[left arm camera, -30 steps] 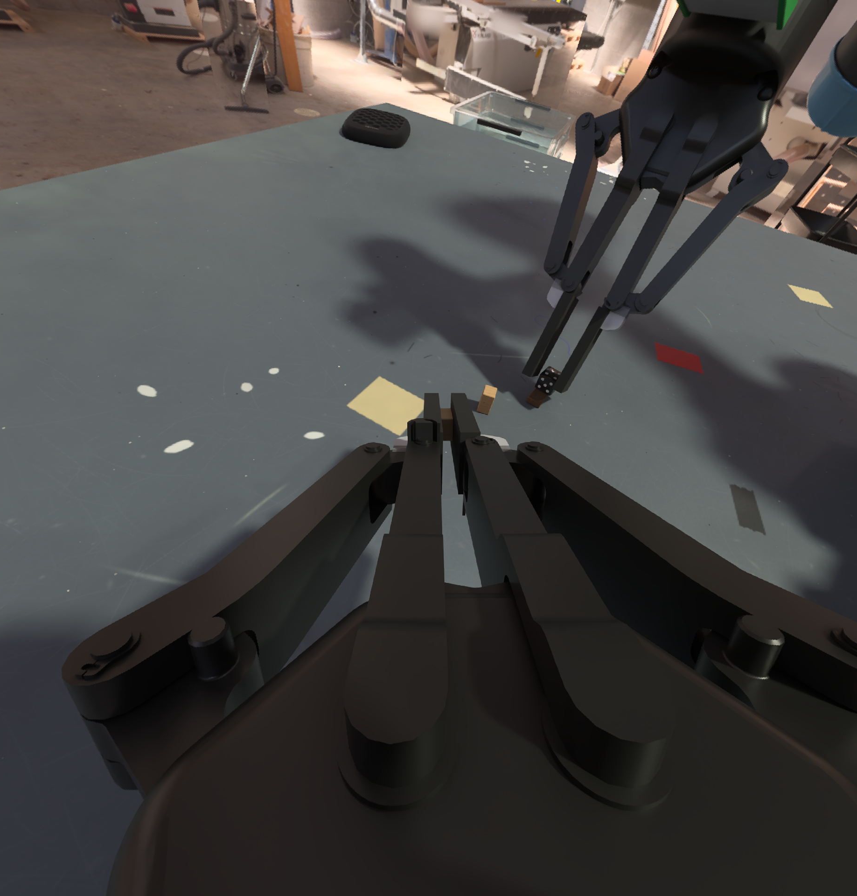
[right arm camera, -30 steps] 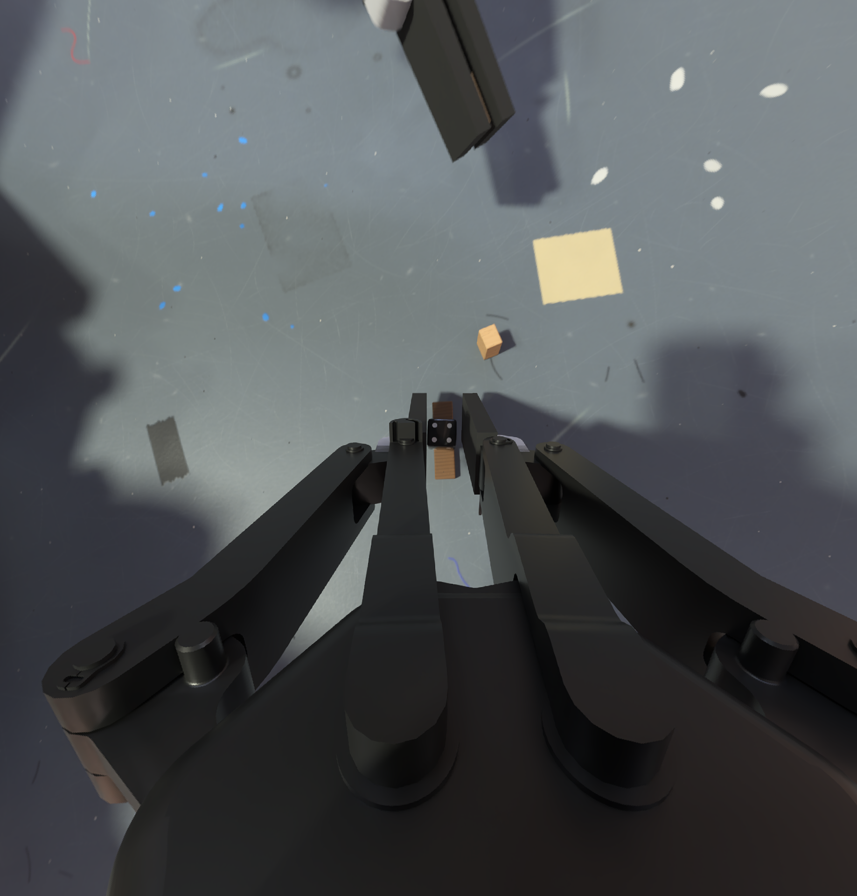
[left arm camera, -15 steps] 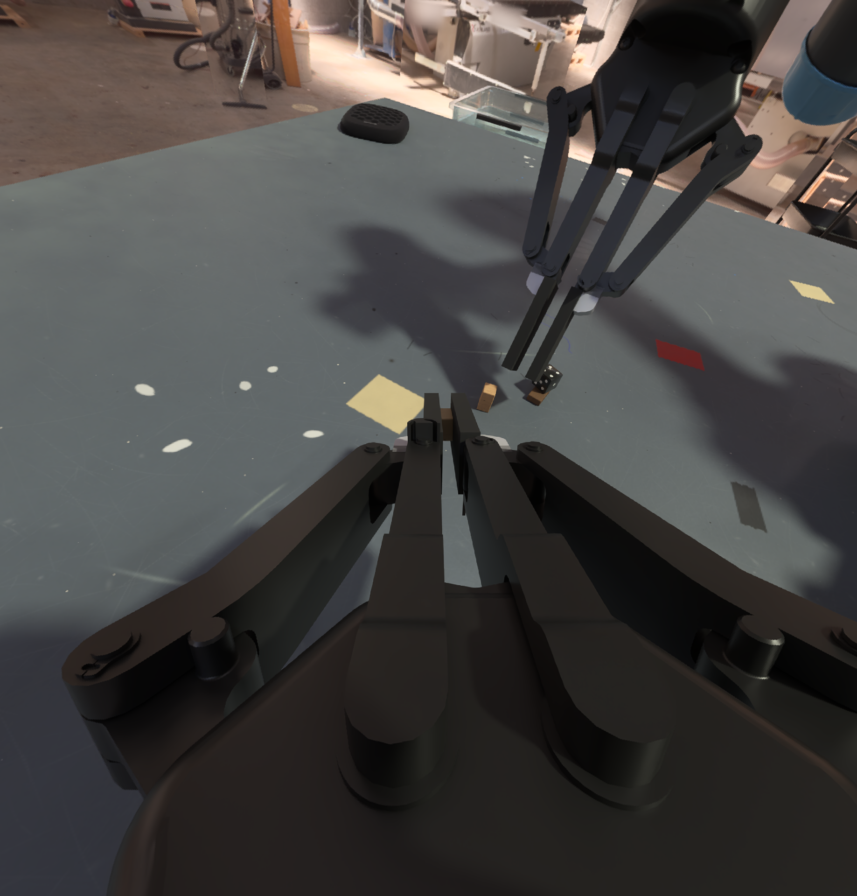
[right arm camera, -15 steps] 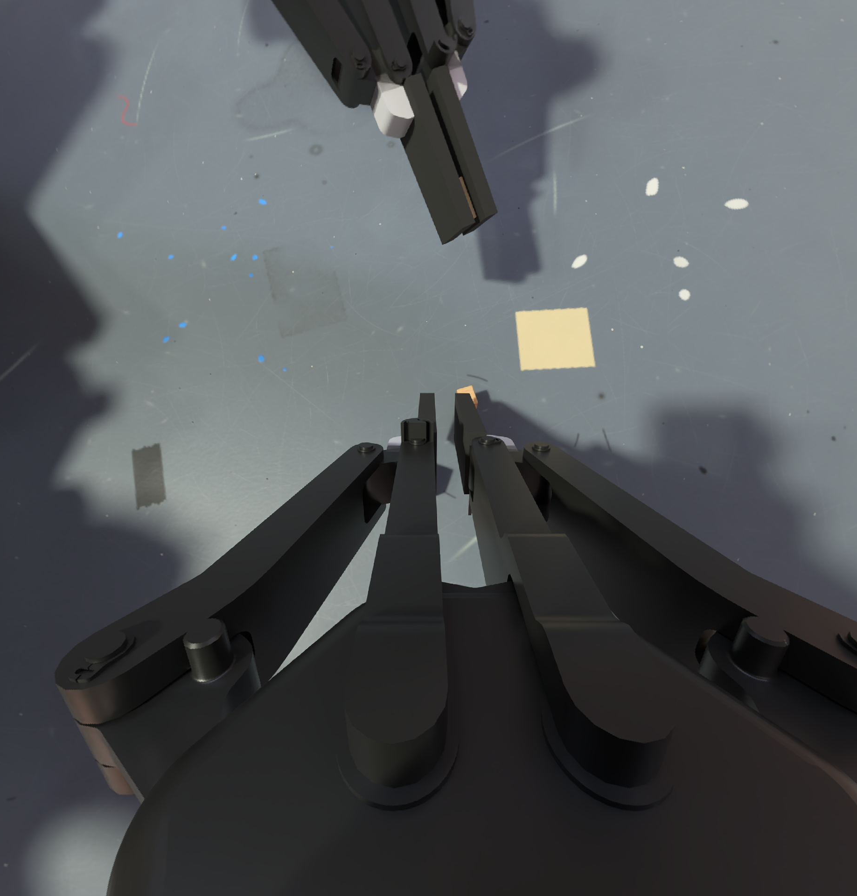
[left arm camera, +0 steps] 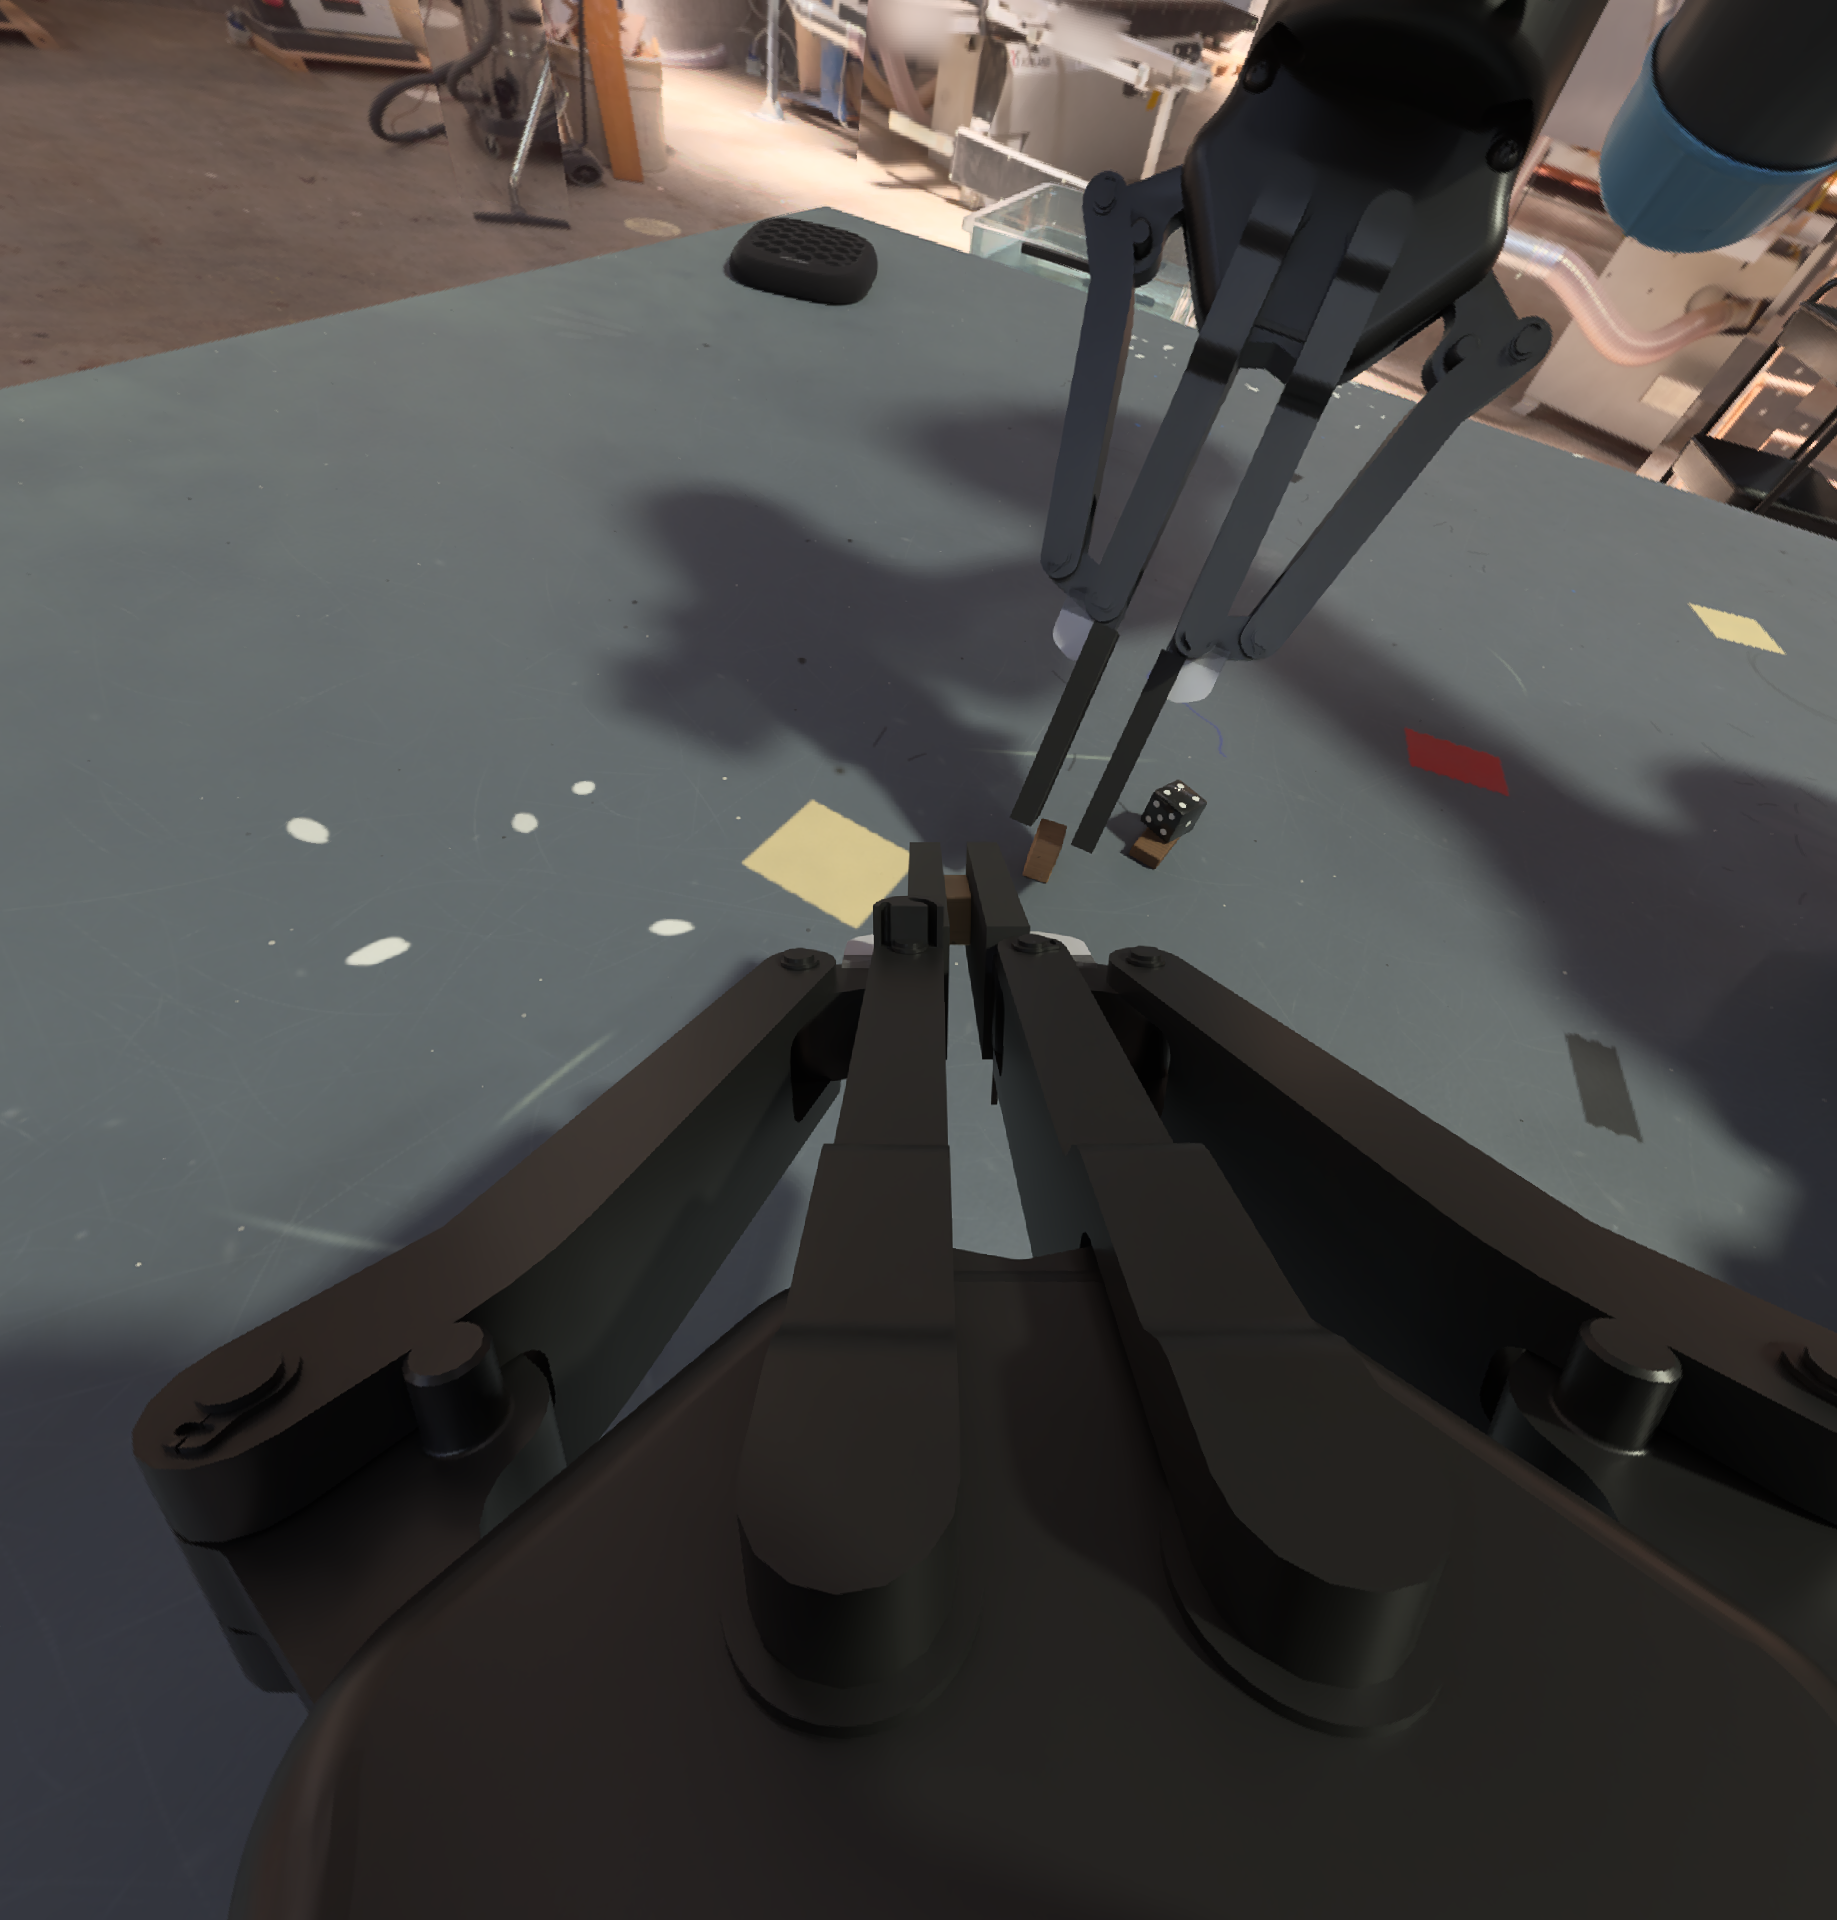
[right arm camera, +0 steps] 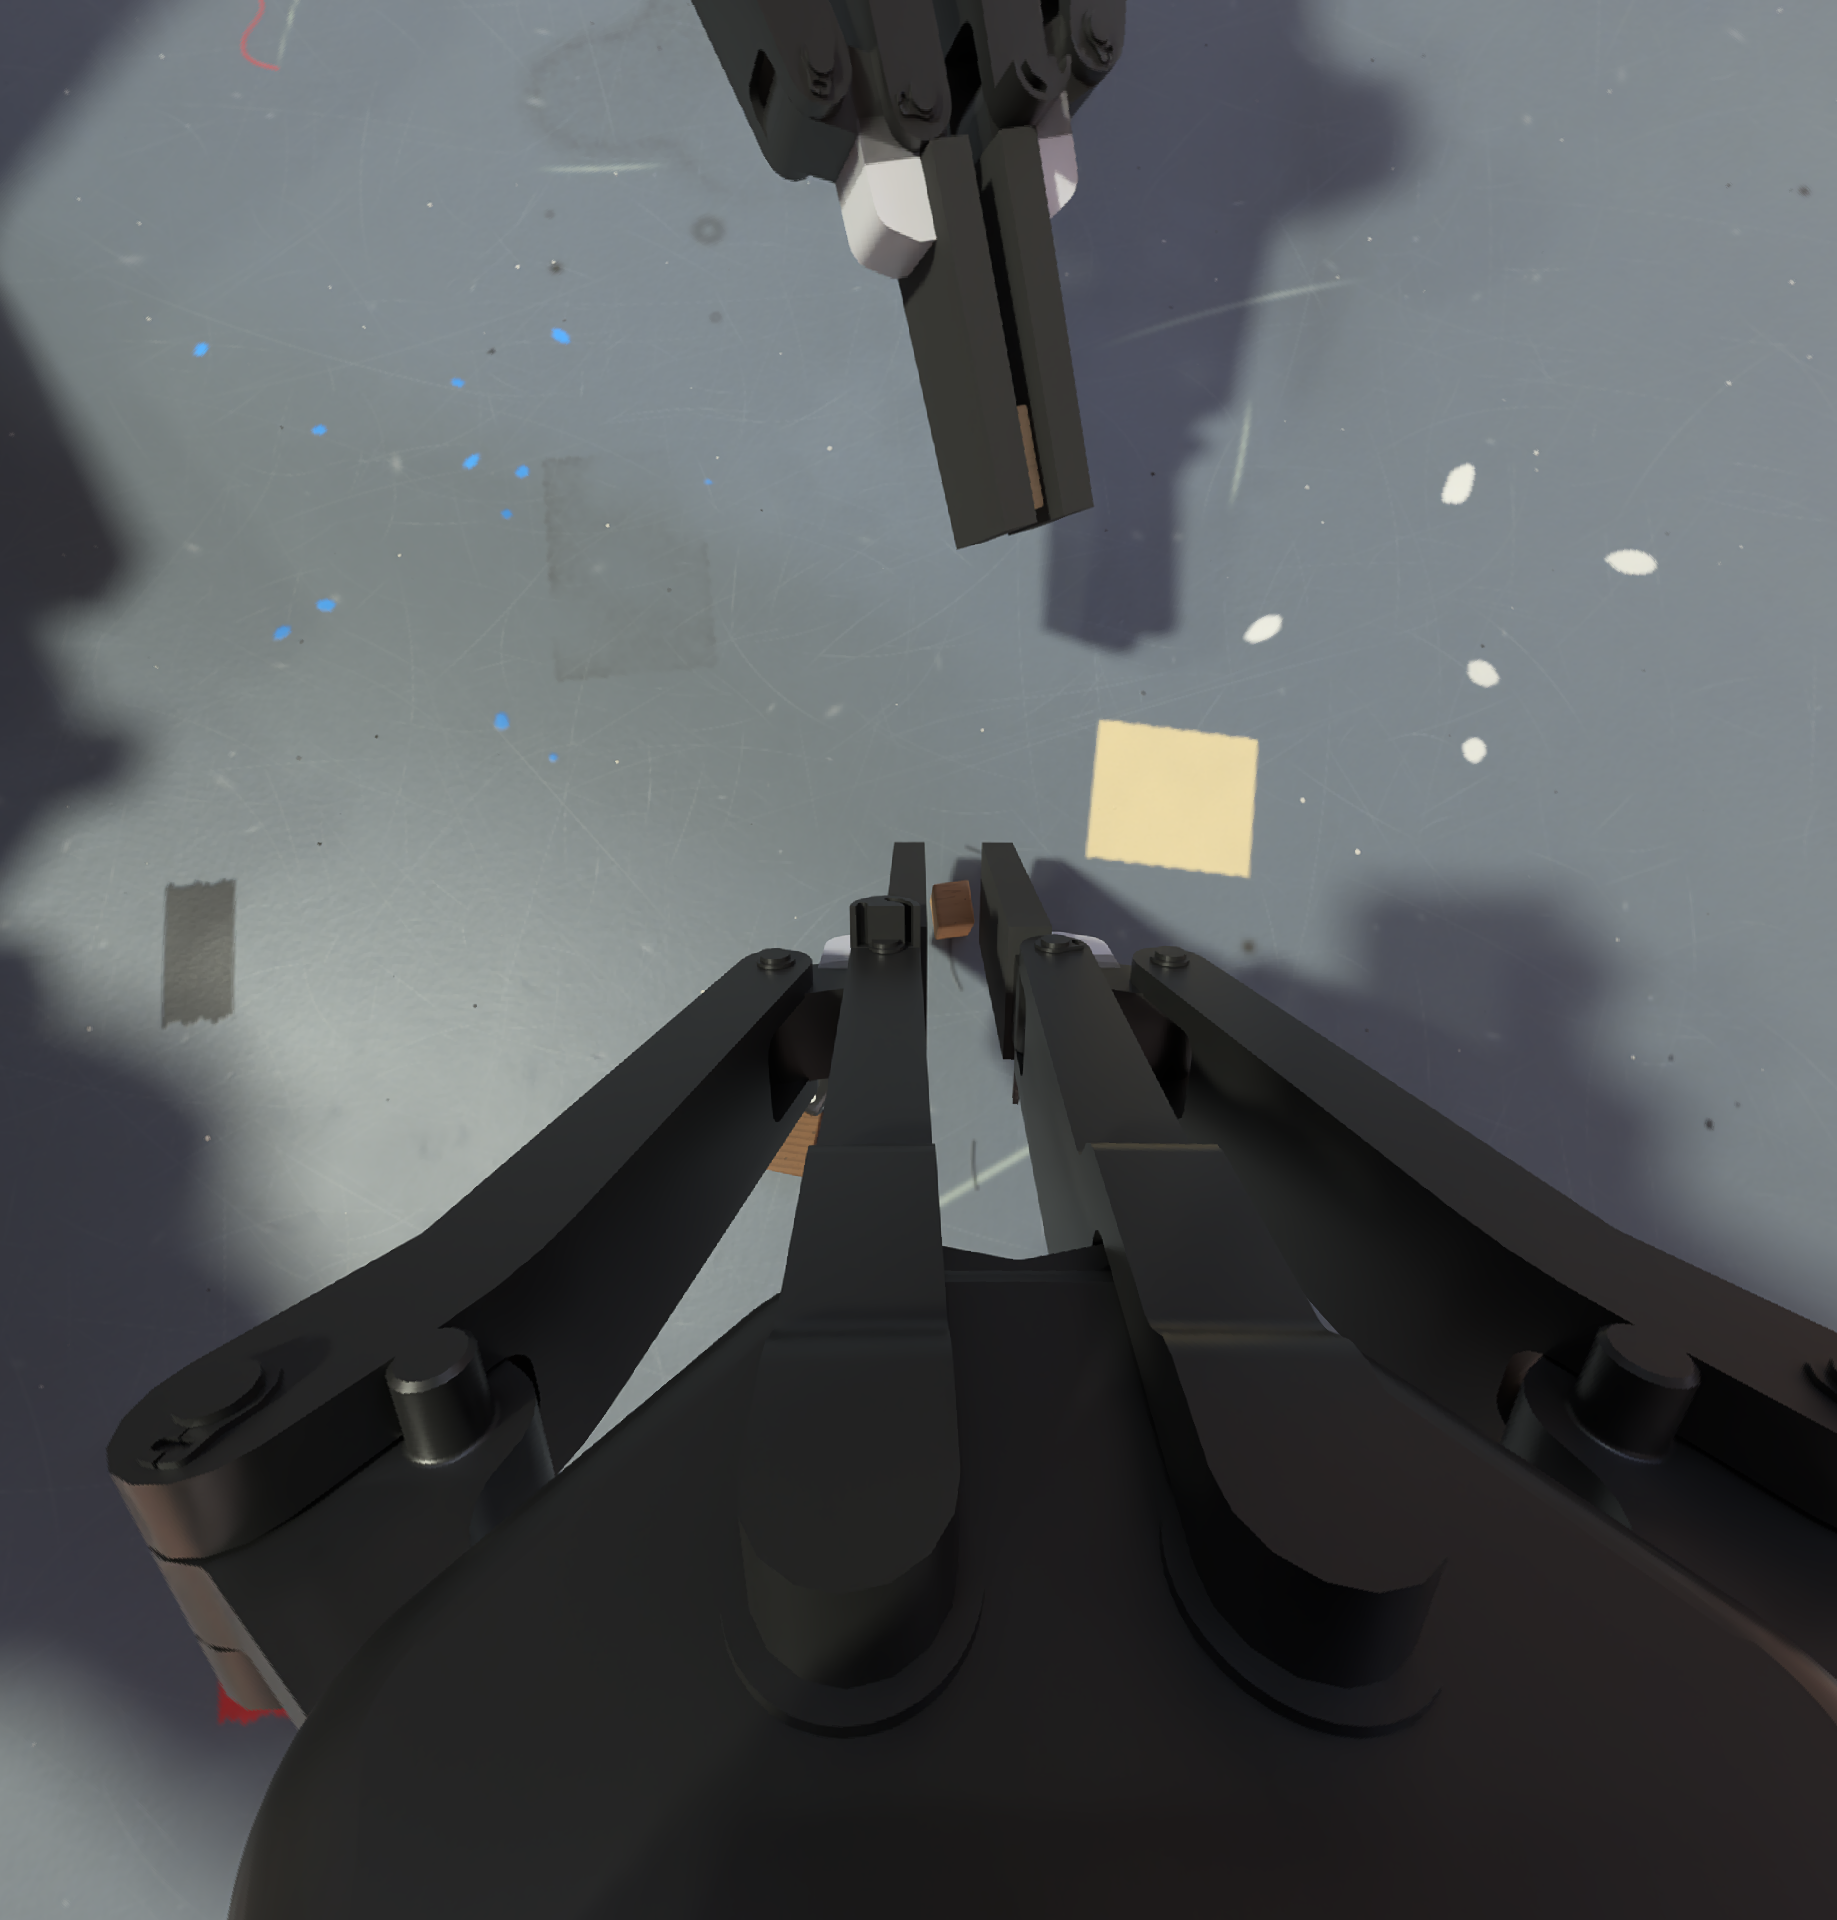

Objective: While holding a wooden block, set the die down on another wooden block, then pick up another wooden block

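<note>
Left tool (left arm camera: 955, 883) is clamped on a small brown wooden block (left arm camera: 955, 902); right tool (left arm camera: 1049, 826), fingers apart, is poised over another upright wooden block (left arm camera: 1043, 860) on the grey desk (left arm camera: 374, 582), near the black white-dotted die (left arm camera: 1174, 810).

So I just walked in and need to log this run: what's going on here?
Two arms work over a grey table. The left gripper is shut on a small wooden block, held off the table. The black die already sits on a second wooden block. The right gripper is open, its fingers straddling a third wooden block on the table, not yet closed on it.
</note>
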`<act>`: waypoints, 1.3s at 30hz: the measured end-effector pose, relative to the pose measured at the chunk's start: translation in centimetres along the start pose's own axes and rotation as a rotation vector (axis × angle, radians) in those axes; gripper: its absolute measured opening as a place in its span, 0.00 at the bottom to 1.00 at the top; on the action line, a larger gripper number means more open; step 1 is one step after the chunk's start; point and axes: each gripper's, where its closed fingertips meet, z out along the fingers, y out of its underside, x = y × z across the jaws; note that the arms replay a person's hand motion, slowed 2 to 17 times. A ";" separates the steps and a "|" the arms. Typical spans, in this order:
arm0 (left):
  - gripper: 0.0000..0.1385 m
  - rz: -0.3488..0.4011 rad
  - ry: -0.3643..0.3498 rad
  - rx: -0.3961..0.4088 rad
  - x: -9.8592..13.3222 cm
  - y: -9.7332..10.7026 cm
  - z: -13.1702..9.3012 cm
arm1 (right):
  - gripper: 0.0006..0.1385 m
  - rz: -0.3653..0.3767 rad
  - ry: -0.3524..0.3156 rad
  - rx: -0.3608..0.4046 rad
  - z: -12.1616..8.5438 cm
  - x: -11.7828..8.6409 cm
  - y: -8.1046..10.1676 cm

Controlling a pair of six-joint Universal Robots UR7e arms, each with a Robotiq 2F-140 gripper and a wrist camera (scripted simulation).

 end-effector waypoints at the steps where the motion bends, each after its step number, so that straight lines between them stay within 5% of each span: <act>1: 0.05 0.000 0.000 0.000 0.0 0.0 0.0 | 0.10 -0.007 -0.006 -0.001 0.1 0.0 -0.1; 18: 0.05 0.003 0.003 -0.002 0.1 0.0 0.0 | 0.11 -0.093 -0.060 -0.028 0.9 0.0 0.1; 39: 0.05 0.007 0.004 -0.007 0.1 0.1 0.1 | 0.06 -0.090 -0.058 -0.003 0.5 -0.3 0.1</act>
